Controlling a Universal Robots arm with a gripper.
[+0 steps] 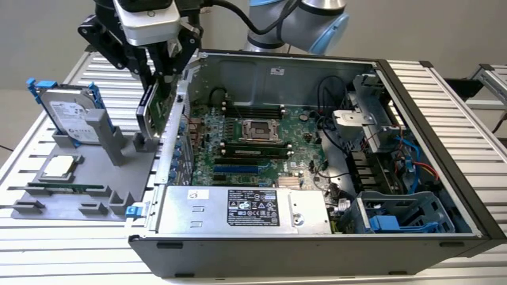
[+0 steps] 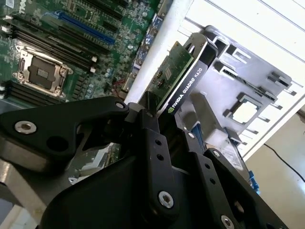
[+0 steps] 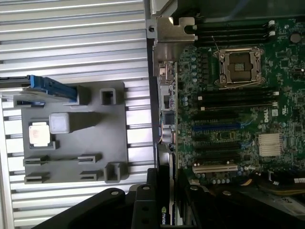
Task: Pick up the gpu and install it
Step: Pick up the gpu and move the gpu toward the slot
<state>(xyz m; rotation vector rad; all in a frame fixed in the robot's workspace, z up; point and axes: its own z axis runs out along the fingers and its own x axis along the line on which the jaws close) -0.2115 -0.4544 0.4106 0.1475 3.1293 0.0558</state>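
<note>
Slatted metal table (image 1: 443,89) bore the open computer case (image 1: 317,255) and a grey fixture (image 1: 95,172). My claw (image 1: 158,83) was clamped on the gpu (image 1: 151,110), which hung upright over the fixture's edge, just beside the case wall. I judged that edge-down hold suited a board slot.

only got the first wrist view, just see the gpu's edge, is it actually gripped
Observer: Yes, in the exterior view the gripper has its jaws shut on the top edge of the upright gpu.
Operator: where is it
Observer: Beside the wall of the computer case, on the side of the gray holder.
Operator: which way does it face
Observer: In the second wrist view, green face toward the motherboard, black shroud toward the holder.
</note>
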